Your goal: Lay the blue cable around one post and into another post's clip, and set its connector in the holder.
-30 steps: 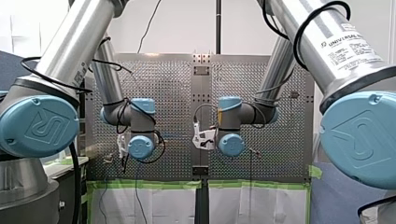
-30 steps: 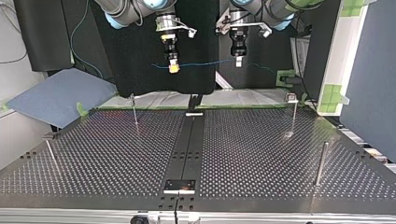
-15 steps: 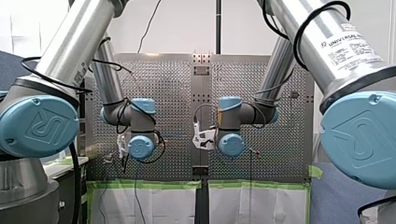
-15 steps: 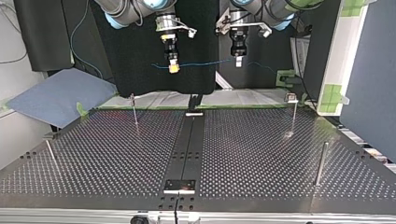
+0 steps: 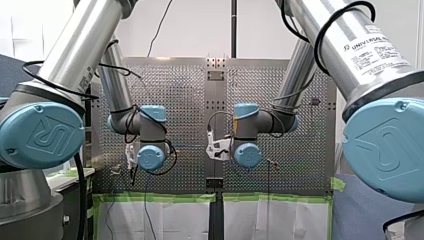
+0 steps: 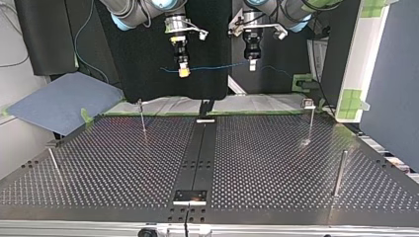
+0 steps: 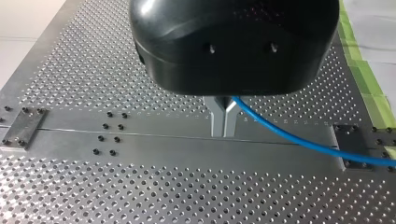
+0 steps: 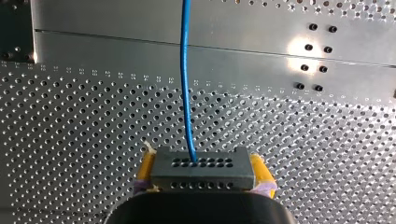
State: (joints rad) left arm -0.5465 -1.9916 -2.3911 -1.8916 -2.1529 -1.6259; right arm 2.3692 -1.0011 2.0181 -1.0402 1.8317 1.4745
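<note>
The thin blue cable (image 6: pixel 217 66) hangs stretched in the air between my two grippers, above the table's far edge in the top view. My right gripper (image 6: pixel 183 72) is shut on the grey connector (image 8: pixel 201 169), which sits between its yellow pads (image 8: pixel 145 170); the cable (image 8: pixel 186 84) runs straight ahead out of it. My left gripper (image 6: pixel 252 65) has its metal fingers (image 7: pixel 217 116) shut on the cable (image 7: pixel 289 137), which trails off to one side over the perforated plate. In the front view both grippers are hidden behind the wrists.
Thin posts stand on the perforated table (image 6: pixel 276 163): one at the top view's far left (image 6: pixel 142 118), one at the far right (image 6: pixel 310 123), one at the near right (image 6: pixel 340 173), and one at the near left (image 6: pixel 53 160). A dark centre rail (image 6: pixel 197 153) ends in a small bracket (image 6: pixel 190 196).
</note>
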